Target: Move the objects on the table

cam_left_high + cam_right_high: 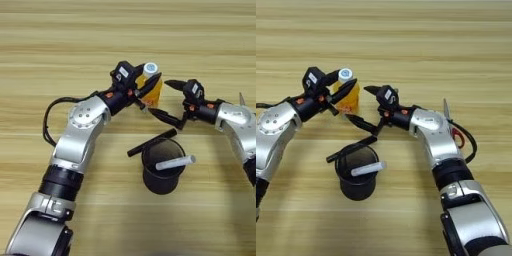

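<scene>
A small orange-drink bottle (156, 95) with a white cap (150, 68) is held upright in the air above the middle of the table (125, 30). My left gripper (149, 85) is shut on the bottle, one black finger crossing its front. Just right of the bottle my right gripper (168, 101) is open wide, its fingertips pointing left and apart from the bottle. A slim black marker (152, 142) lies slanted just in front of both grippers, touching the rim of a round black cup (161, 180). A white marker (175, 163) lies across the cup's mouth.
A grey pointed blade (446, 107) with a red handle (457, 136) sticks out from behind my right forearm. A black cable (47, 122) loops beside my left arm. Bare wood stretches across the far side and the near right.
</scene>
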You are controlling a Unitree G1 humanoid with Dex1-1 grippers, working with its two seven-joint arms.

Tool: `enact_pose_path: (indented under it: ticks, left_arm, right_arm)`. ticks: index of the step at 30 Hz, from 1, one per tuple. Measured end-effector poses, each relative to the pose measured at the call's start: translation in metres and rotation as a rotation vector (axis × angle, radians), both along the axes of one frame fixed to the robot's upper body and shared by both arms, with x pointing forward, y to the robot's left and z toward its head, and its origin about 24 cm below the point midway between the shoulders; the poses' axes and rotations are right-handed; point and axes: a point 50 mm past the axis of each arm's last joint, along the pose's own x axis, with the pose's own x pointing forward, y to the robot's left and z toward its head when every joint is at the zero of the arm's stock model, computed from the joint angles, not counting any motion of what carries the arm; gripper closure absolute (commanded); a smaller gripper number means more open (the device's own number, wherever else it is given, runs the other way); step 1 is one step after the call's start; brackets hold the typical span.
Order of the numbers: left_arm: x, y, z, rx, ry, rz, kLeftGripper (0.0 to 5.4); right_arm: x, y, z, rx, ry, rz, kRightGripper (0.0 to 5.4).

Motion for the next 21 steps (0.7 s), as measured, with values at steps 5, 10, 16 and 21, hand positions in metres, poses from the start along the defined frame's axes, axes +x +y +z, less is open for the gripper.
enact_pose_path:
  ticks: [5,10,16,21]
  left_arm:
    - [0.000,-0.001,-0.001,-0.003,0.004,-0.002,3.66]
    - [0.000,-0.002,-0.001,-0.006,0.005,-0.005,3.66]
    - [0.000,-0.003,-0.001,-0.007,0.005,-0.006,3.66]
    - [0.000,-0.003,-0.001,-0.007,0.004,-0.008,3.66]
  right_arm:
    - [0.001,0.017,-0.003,0.015,0.014,0.014,0.00]
    - [0.003,0.026,-0.001,0.027,0.000,0.014,0.17]
    - [0.006,0.026,-0.003,0.026,0.007,-0.019,0.94]
    - [0.008,0.026,-0.002,0.028,-0.001,-0.027,1.58]
